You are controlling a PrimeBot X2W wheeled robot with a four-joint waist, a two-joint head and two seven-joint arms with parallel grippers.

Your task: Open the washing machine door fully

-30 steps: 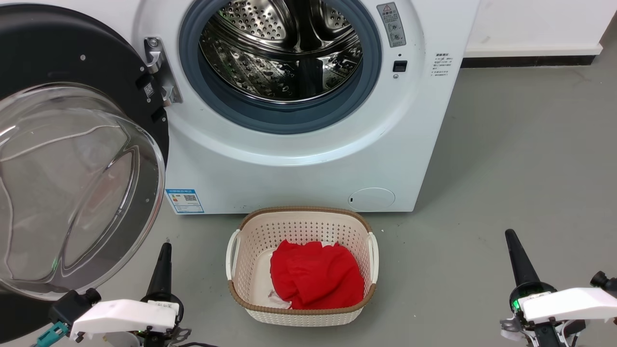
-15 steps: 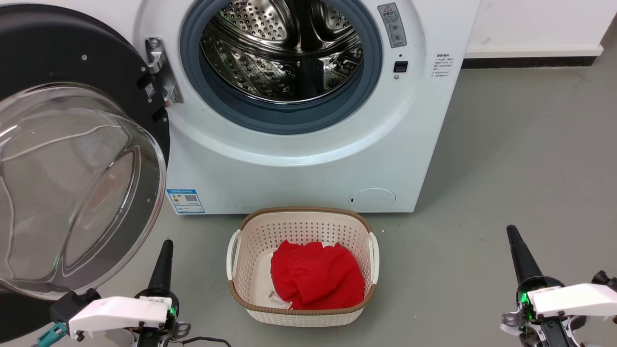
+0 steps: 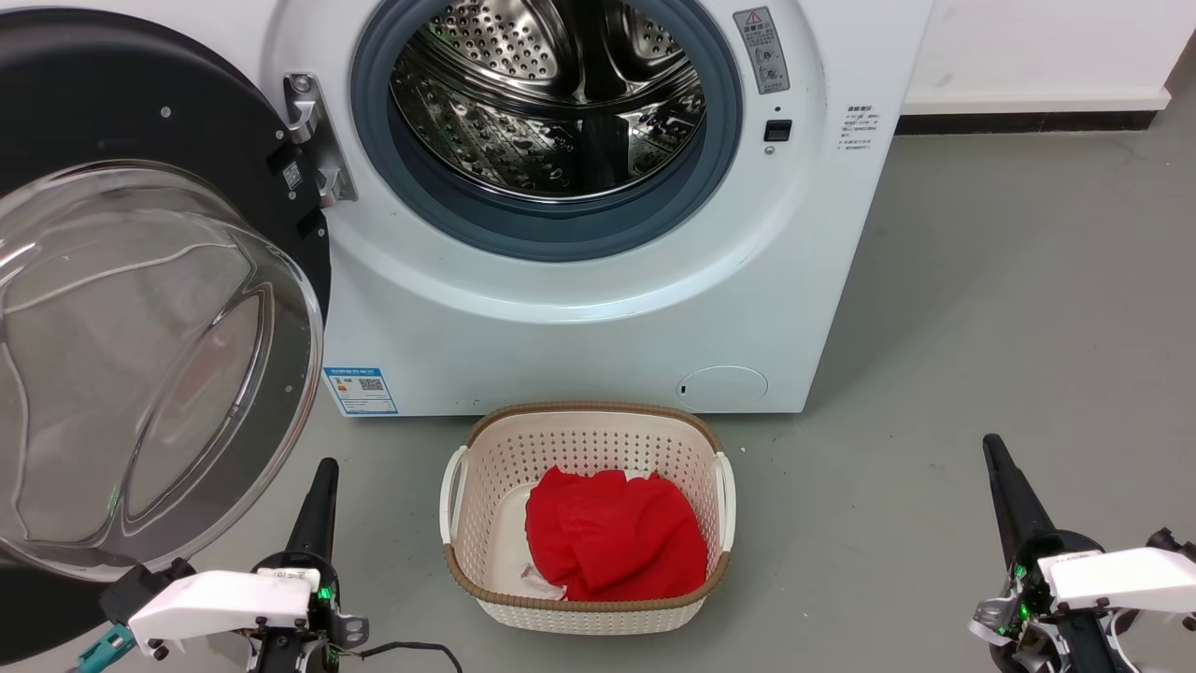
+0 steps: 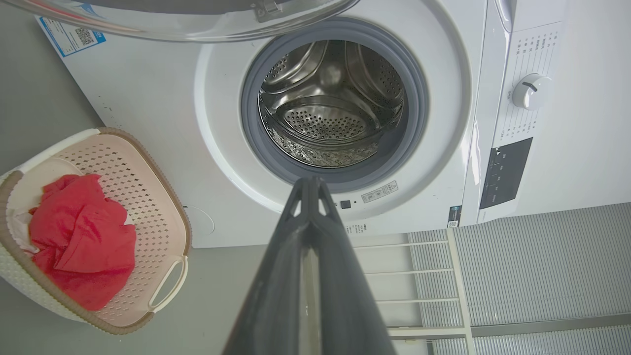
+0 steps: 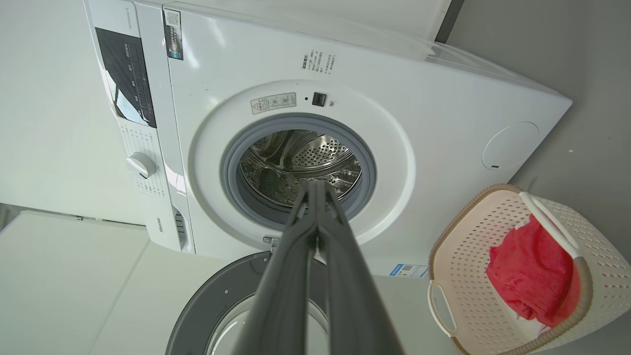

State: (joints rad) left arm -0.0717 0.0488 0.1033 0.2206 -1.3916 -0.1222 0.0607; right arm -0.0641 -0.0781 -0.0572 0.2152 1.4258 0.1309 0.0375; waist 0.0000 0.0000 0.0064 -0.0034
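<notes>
The white washing machine stands ahead with its steel drum exposed. Its round black door with the clear glass bowl is swung far out to the left on its hinge. My left gripper is shut and empty, low at the left, just right of the glass bowl and apart from it. At the lower right my right gripper is shut and empty, well away from the machine. Both wrist views look along shut fingers, the left and the right, at the open drum.
A beige perforated laundry basket with a red cloth sits on the grey floor right in front of the machine, between my grippers. A white wall with dark skirting runs behind at the right.
Both grippers have stayed nearly in place in the head view. The door, the machine and the basket stay as they were.
</notes>
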